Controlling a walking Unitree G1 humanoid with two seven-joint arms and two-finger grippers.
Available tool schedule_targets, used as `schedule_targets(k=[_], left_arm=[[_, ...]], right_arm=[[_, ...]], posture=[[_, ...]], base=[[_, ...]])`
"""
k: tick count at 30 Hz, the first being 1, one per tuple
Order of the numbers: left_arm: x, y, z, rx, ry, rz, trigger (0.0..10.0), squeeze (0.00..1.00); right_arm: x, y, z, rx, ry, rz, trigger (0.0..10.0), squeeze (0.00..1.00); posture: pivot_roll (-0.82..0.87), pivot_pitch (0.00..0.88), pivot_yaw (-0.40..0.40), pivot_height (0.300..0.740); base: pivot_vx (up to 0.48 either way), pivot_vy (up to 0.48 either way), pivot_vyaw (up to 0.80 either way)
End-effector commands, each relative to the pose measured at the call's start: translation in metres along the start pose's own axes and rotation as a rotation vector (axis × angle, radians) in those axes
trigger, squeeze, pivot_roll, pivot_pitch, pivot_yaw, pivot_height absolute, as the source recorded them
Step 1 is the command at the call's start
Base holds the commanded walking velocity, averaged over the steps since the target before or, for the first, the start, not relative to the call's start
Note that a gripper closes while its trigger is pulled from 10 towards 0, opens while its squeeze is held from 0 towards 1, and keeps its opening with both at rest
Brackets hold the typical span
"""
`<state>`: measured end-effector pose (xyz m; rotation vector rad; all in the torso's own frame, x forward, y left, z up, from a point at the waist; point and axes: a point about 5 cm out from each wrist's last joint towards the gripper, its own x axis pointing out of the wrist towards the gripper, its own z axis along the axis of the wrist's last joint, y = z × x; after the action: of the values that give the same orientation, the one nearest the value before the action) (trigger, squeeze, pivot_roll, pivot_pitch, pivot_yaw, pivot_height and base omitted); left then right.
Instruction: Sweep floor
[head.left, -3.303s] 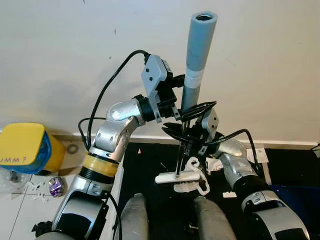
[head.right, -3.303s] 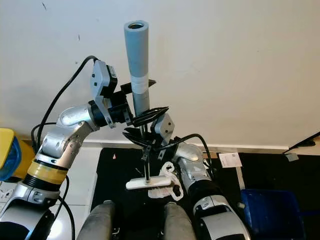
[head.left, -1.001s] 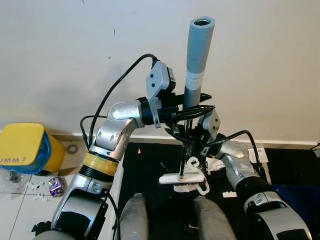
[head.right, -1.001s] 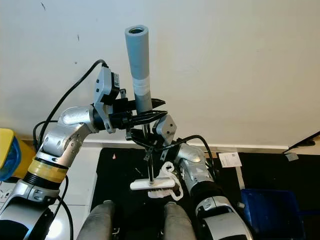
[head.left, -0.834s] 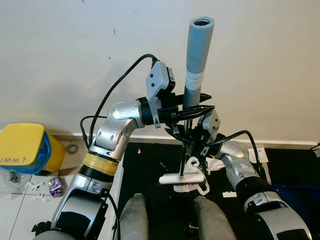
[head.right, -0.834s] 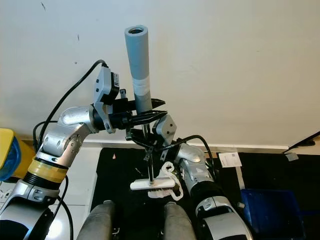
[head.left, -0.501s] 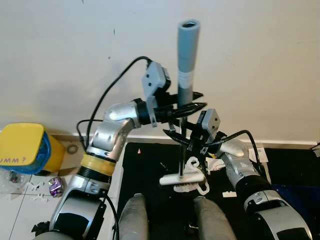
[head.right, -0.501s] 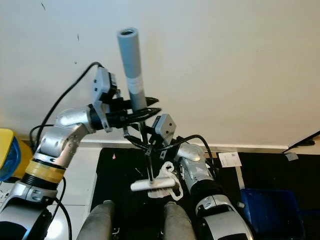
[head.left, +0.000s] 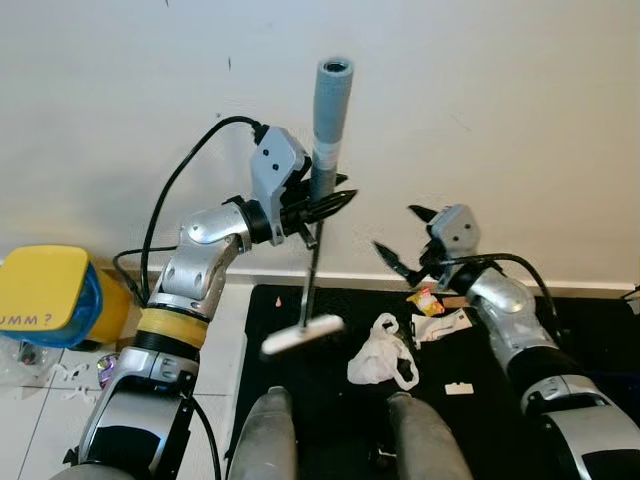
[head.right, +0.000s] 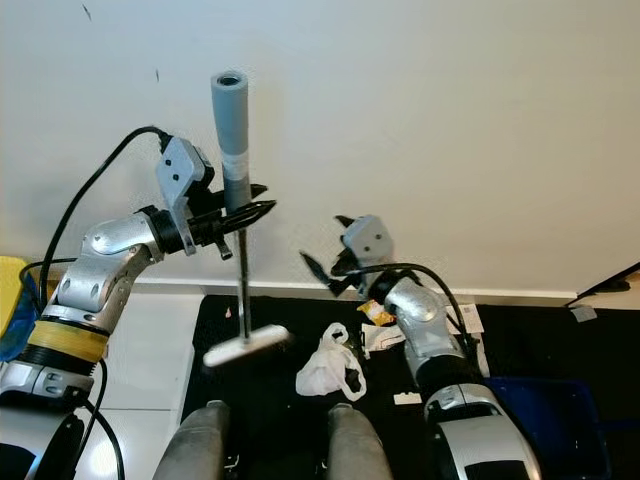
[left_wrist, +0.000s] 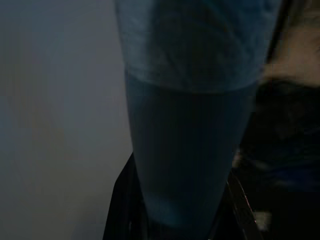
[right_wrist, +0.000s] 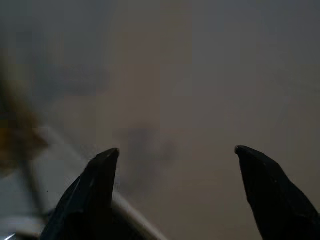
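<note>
Fingers of the right gripper (head.left: 400, 243) have released the broom (head.left: 318, 200); left gripper (head.left: 322, 207) stays clamped.

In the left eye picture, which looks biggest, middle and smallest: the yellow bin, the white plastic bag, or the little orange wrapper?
1. Yellow bin, partly cut off by the picture's edge.
2. White plastic bag.
3. Orange wrapper, clearly the smallest.

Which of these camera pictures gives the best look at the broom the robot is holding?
The left eye view: the whole broom shows, from grey grip down to white head, held by the left hand. The right eye view shows much the same. The left wrist view shows just the dark, close-up grip; the right wrist view faces the wall.
</note>
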<state>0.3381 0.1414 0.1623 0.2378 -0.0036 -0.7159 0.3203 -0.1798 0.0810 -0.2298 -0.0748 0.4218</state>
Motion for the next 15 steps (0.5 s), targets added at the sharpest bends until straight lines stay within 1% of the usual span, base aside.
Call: schedule_targets(k=[1,2,3,4,5,6,7,8,9,10,11,12,13,15], left_arm=[[-0.006,0.011,-0.007,0.002,0.044,0.102,10.0,0.0],[-0.01,0.016,-0.012,-0.021,0.04,0.187,10.0,0.0],[-0.014,0.02,-0.02,-0.07,0.039,0.277,10.0,0.0],[-0.017,0.023,-0.025,-0.1,0.039,0.338,10.0,0.0],[-0.022,0.028,-0.032,-0.121,0.045,0.424,10.0,0.0],[-0.025,0.03,-0.036,-0.129,0.05,0.471,10.0,0.0],[-0.029,0.032,-0.043,-0.165,0.062,0.518,10.0,0.0],[-0.029,0.032,-0.043,-0.165,0.062,0.518,10.0,0.0],[-0.039,0.034,-0.056,-0.181,0.076,0.61,10.0,0.0],[-0.039,0.034,-0.056,-0.181,0.076,0.61,10.0,0.0],[-0.054,0.034,-0.074,-0.226,0.095,0.752,10.0,0.0],[-0.054,0.034,-0.074,-0.226,0.095,0.752,10.0,0.0],[-0.065,0.034,-0.086,-0.247,0.122,0.867,10.0,0.0],[-0.072,0.034,-0.093,-0.236,0.146,0.92,10.0,0.0]], right_arm=[[-0.01,-0.011,-0.009,0.038,0.037,-0.094,10.0,0.0],[-0.012,-0.015,-0.009,0.069,0.027,-0.142,10.0,0.0],[-0.015,-0.02,-0.009,0.117,0.009,-0.2,10.0,0.0],[-0.016,-0.023,-0.01,0.145,-0.001,-0.241,10.0,0.0],[-0.017,-0.024,-0.011,0.178,-0.01,-0.275,10.0,0.0],[-0.018,-0.025,-0.012,0.195,-0.013,-0.291,10.0,0.0],[-0.019,-0.024,-0.014,0.219,-0.005,-0.309,10.0,0.0],[-0.019,-0.024,-0.014,0.219,-0.005,-0.309,10.0,0.0],[-0.021,-0.021,-0.02,0.268,0.014,-0.35,10.0,0.0],[-0.021,-0.021,-0.02,0.268,0.014,-0.35,10.0,0.0],[-0.022,-0.013,-0.027,0.307,0.039,-0.364,10.0,0.0],[-0.022,-0.013,-0.027,0.307,0.039,-0.364,10.0,0.0],[-0.023,-0.007,-0.03,0.327,0.05,-0.368,10.0,0.0],[-0.022,-0.004,-0.031,0.337,0.047,-0.372,10.0,0.0]], posture=[[0.05,0.111,-0.04,0.731],[0.05,0.115,-0.038,0.731],[0.05,0.116,-0.038,0.731],[0.05,0.116,-0.038,0.731],[0.05,0.115,-0.038,0.731],[0.05,0.115,-0.038,0.731],[0.05,0.113,-0.037,0.731],[0.05,0.113,-0.037,0.731],[0.05,0.112,-0.036,0.731],[0.05,0.112,-0.036,0.731],[0.04,0.109,-0.034,0.731],[0.04,0.109,-0.034,0.731],[0.04,0.105,-0.036,0.731],[0.04,0.105,-0.036,0.731]], base=[[0.0,0.0,0.0],[0.0,0.0,0.0],[0.0,0.0,0.0],[0.0,0.0,0.0],[0.0,0.0,0.0],[0.0,0.0,0.0],[0.0,0.0,0.0],[0.0,0.0,0.0],[0.0,0.0,0.0],[0.0,0.0,0.0],[0.0,0.0,0.0],[0.0,0.0,0.0],[0.0,0.0,0.0],[0.0,0.0,0.0]])
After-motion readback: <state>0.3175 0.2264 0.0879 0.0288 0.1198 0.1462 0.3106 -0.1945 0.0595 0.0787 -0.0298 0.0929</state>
